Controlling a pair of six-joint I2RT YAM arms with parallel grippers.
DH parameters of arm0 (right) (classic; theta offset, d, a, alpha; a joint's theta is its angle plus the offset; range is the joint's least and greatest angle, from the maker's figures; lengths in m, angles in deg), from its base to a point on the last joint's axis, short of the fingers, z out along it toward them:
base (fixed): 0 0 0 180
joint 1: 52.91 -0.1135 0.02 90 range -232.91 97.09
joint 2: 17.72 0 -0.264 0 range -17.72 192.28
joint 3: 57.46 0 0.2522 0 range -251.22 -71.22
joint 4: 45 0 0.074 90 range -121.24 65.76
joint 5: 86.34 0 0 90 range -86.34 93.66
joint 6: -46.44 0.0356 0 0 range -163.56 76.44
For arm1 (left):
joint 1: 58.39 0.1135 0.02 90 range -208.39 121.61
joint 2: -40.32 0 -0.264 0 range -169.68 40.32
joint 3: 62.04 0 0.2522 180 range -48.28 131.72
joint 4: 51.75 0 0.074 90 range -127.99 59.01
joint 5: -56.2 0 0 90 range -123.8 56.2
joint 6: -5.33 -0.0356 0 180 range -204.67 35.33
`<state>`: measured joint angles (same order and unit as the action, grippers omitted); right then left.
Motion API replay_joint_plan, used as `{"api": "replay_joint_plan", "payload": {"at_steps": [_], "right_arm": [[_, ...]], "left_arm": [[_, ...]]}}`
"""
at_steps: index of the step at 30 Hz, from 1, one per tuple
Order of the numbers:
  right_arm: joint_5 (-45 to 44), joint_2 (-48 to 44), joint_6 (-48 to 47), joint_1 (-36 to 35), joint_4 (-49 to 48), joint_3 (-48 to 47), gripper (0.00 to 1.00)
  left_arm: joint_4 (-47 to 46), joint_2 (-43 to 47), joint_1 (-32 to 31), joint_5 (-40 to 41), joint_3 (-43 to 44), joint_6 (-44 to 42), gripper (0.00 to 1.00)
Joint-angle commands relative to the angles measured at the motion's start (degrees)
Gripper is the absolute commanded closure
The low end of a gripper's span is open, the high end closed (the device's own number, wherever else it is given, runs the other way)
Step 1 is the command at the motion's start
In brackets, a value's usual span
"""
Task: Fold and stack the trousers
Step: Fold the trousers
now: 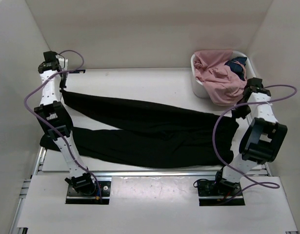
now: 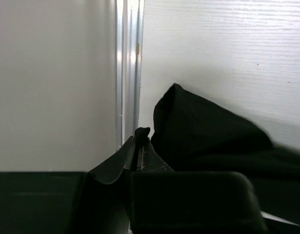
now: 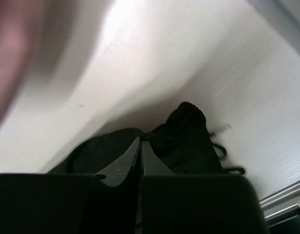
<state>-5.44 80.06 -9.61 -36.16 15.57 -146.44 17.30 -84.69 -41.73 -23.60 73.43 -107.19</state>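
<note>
Trousers [image 1: 154, 131]: unfolded, legs splayed apart. Left gripper [image 2: 141, 144] pinched shut on a cuff end, right gripper [image 3: 140, 146] clamped on the waist end (folding barely begun, stacking outstanding).

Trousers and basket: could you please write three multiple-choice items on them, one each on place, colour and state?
1. Where does the basket stand on the table?
A near left corner
B far right corner
C between the arm bases

2. What colour is the biggest garment in the basket?
A green
B yellow
C pink

3. How is the left gripper?
A shut on the trousers
B wide open above them
C shut on the basket

Answers: 1 B, the top view shows it at the far right; 2 C, pink cloth fills most of it; 3 A, the left wrist view shows it closed with black fabric pinched in it.
</note>
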Motion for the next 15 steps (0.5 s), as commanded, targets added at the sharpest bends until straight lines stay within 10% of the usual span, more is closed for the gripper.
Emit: {"api": "replay_joint_plan", "payload": {"at_steps": [1,15], "right_arm": [[-4.8,-5.7,-4.0,0.3,1.3,-3.8,1.00],[3.4,-7.7,-5.4,0.3,-2.1,-3.3,1.00]], "left_arm": [[-1.4,6.9,-0.7,4.8,0.0,-0.6,0.86],[-2.6,10.4,4.4,1.6,-7.2,0.0,0.86]]}}
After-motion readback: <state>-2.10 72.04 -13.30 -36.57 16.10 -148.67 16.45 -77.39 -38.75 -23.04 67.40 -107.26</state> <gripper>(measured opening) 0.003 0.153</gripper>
